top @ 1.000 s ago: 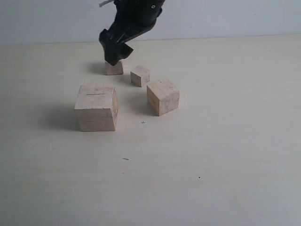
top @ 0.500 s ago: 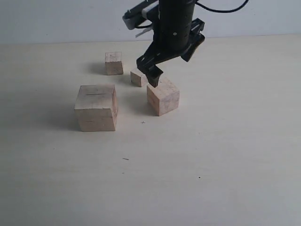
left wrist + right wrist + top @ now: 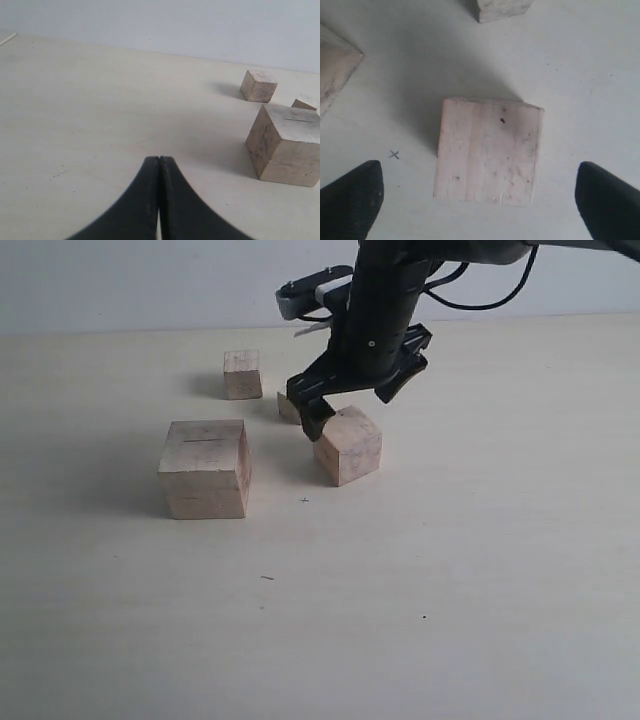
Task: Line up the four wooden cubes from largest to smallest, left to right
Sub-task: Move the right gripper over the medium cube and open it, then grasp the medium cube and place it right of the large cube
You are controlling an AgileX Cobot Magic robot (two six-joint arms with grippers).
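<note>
cubes, four of pale bare wood, stand on a light table (image 3: 480, 570). in the exterior view the largest cube (image 3: 204, 468), with a thin saw-line on top, sits left of centre. from it, the second-largest cube (image 3: 347, 445) lies toward 3 o'clock, turned corner-on; the third cube (image 3: 242, 374) lies toward 12 o'clock, well back; the smallest cube (image 3: 287, 408) lies toward 1 o'clock, half hidden behind a black finger.

the right gripper (image 3: 352, 408) hangs just over the second-largest cube with its jaws spread wide, one fingertip down beside the cube's far-left face, the other raised off its far-right side. the right wrist view shows that cube (image 3: 488, 151) squarely between the two dark fingertips (image 3: 350, 200), with bare table on both sides and neither tip touching wood. a small pencilled cross (image 3: 394, 155) marks the table just beside the cube.

the left gripper (image 3: 159, 200) is out of the exterior view; its own camera shows the jaws pressed together with nothing between them, well above bare table, the largest cube (image 3: 285, 145) and the third cube (image 3: 258, 85) well apart from it.
</note>
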